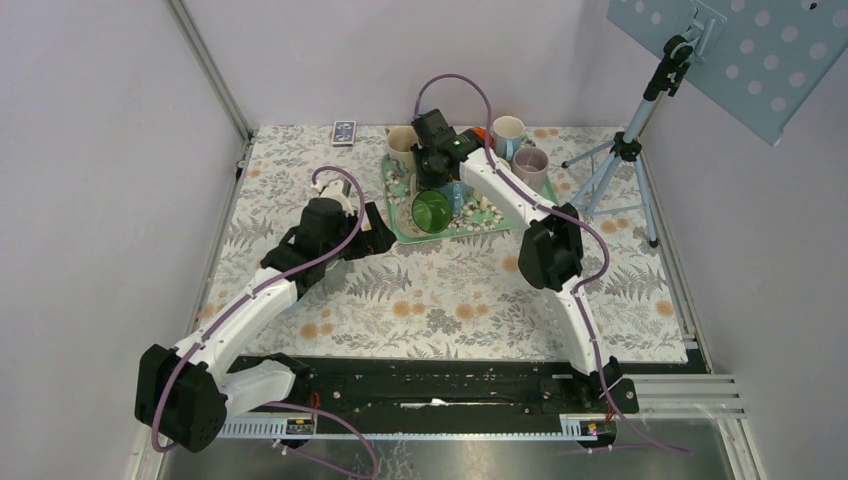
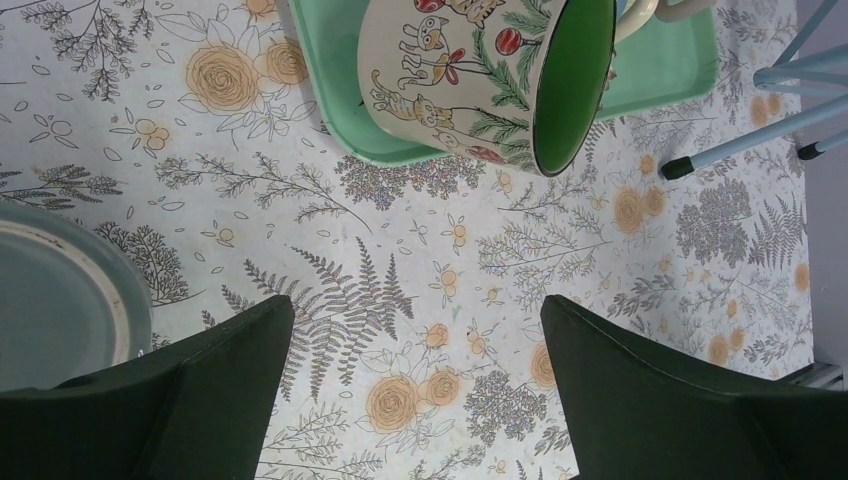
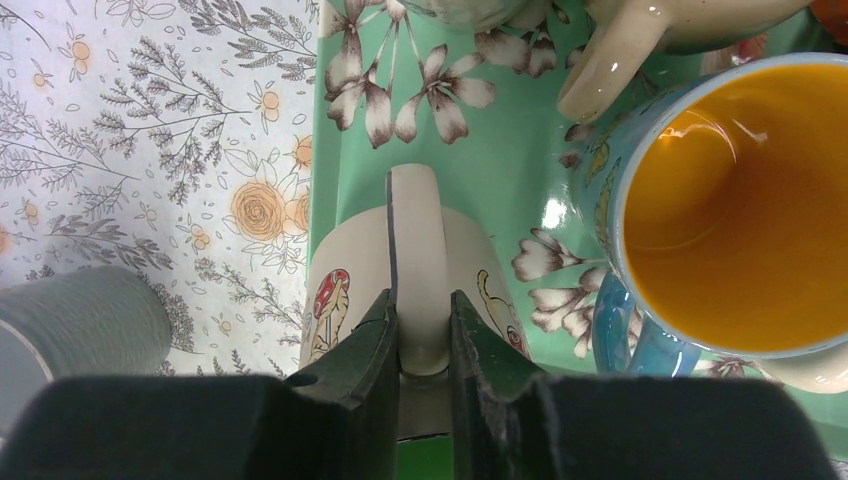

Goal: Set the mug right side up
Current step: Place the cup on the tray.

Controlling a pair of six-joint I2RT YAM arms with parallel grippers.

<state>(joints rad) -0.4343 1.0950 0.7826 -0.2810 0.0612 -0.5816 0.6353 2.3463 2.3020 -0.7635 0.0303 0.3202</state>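
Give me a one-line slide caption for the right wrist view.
Right gripper clamps the cream mug by its handle over the green tray, beside a blue mug with orange interior.

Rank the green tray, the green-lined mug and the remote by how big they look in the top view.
Largest to smallest: green tray, green-lined mug, remote. The mug may sit nearer the camera, so its lead over the remote is unsure.
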